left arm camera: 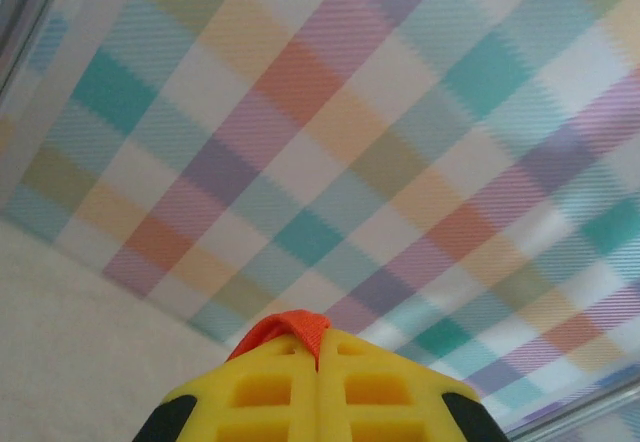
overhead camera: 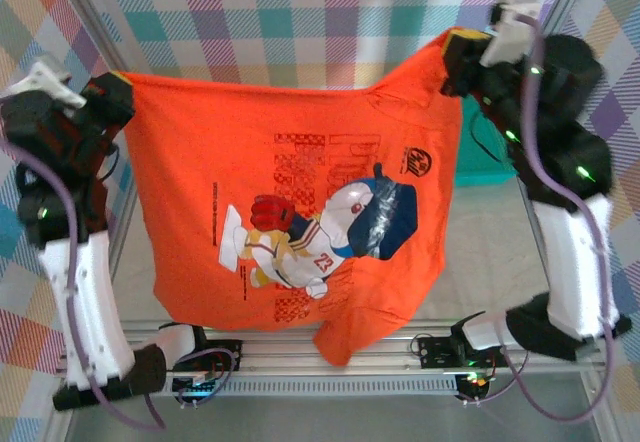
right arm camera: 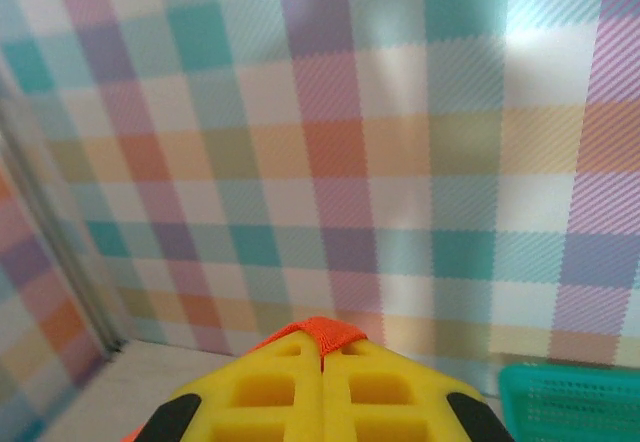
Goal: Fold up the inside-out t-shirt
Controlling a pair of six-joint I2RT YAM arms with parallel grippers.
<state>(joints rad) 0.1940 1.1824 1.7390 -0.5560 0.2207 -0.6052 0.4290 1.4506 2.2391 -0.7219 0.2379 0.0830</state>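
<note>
**Top view.** The t-shirt (overhead camera: 300, 212) hangs spread as a sheet between the two arms, above the desk (overhead camera: 490, 262). Its upper left corner is caught in the left jaws and its upper right corner in the right jaws. The right corner sits somewhat higher in the frame, so the top edge sags slightly between them. The cartoon print (overhead camera: 330, 227) (a capped figure in white, blue and dark tones) faces the camera near the middle of the cloth. A loose lower corner of the shirt droops over the rail (overhead camera: 400, 352) at the near edge, between the bases of the left arm (overhead camera: 80, 292) and the right arm (overhead camera: 575, 282). A teal basket (overhead camera: 485, 152) stands behind the shirt's right edge, partly hidden by it.

**Left wrist view.** The yellow pads (left arm camera: 260, 392) of the left jaws are pressed together. A small fold of the orange-red t-shirt (left arm camera: 290, 327) is pinched at their tips and pokes out just above the seam where they meet. Beyond them is the plaid backdrop (left arm camera: 400, 112).

**Right wrist view.** The right jaws are likewise closed, yellow pads (right arm camera: 265, 392) meeting on a narrow ridge of the t-shirt (right arm camera: 318, 332) that shows at the tips. The teal basket (right arm camera: 570, 402) lies low to the right, against the plaid backdrop (right arm camera: 350, 142).
</note>
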